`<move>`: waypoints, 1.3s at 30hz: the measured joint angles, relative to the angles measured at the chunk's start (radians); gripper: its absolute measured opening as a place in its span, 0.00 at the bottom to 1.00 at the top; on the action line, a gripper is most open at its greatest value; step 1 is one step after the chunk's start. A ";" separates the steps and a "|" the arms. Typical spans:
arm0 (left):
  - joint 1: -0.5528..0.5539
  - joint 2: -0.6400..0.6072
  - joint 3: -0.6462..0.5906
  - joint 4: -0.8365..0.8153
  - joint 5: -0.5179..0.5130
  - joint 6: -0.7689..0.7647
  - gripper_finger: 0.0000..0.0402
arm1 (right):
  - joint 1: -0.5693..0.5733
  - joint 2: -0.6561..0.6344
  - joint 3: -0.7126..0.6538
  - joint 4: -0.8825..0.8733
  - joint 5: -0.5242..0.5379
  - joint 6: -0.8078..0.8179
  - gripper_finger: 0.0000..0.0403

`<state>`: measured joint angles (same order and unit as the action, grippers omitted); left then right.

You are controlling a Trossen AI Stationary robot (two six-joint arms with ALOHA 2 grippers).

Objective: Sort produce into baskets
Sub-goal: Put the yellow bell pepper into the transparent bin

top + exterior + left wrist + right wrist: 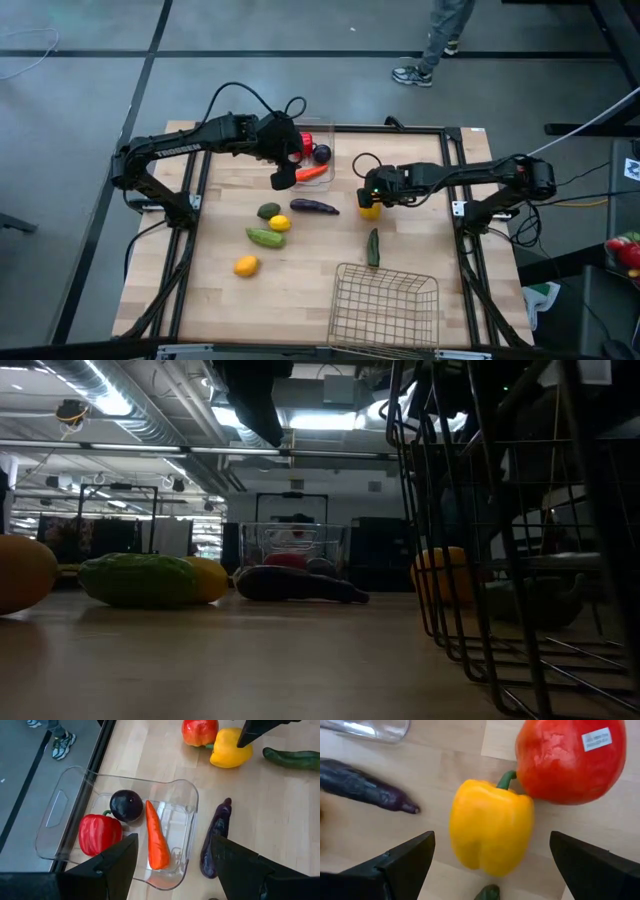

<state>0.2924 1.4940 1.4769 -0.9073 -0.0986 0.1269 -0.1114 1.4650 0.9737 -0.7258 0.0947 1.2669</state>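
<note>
The clear plastic bin (318, 140) stands at the table's far middle. It holds a red pepper (99, 834), a round purple fruit (126, 805) and an orange carrot (157, 837). My left gripper (172, 865) hovers open above the bin's near end, over the carrot. My right gripper (492, 865) is open above a yellow pepper (490, 827), with one finger on either side of it. The pepper lies on the table against a red fruit (570, 760). The wire-mesh basket (385, 305) stands at the near right.
Loose on the table are a purple eggplant (314, 207), a dark green fruit (268, 211), a lemon (280, 223), a green cucumber (265, 237), an orange fruit (246, 265) and a dark cucumber (373, 247). A person's legs (435, 40) show beyond the far edge.
</note>
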 joint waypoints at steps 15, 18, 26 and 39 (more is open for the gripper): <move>-0.011 0.000 0.000 0.000 0.001 0.000 0.61 | 0.001 0.080 0.000 0.071 0.000 0.001 0.97; -0.016 0.000 0.000 0.000 0.002 0.000 0.61 | 0.001 0.099 0.000 0.079 0.001 0.001 0.97; -0.025 0.000 -0.001 -0.001 0.003 0.000 0.61 | 0.001 0.162 0.001 0.082 -0.008 0.000 0.97; -0.026 0.000 0.000 0.003 0.003 -0.008 0.61 | 0.001 0.185 0.002 0.081 -0.009 -0.045 0.97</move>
<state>0.2661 1.4944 1.4765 -0.9045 -0.0959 0.1193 -0.1108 1.6503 0.9760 -0.6452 0.0862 1.2218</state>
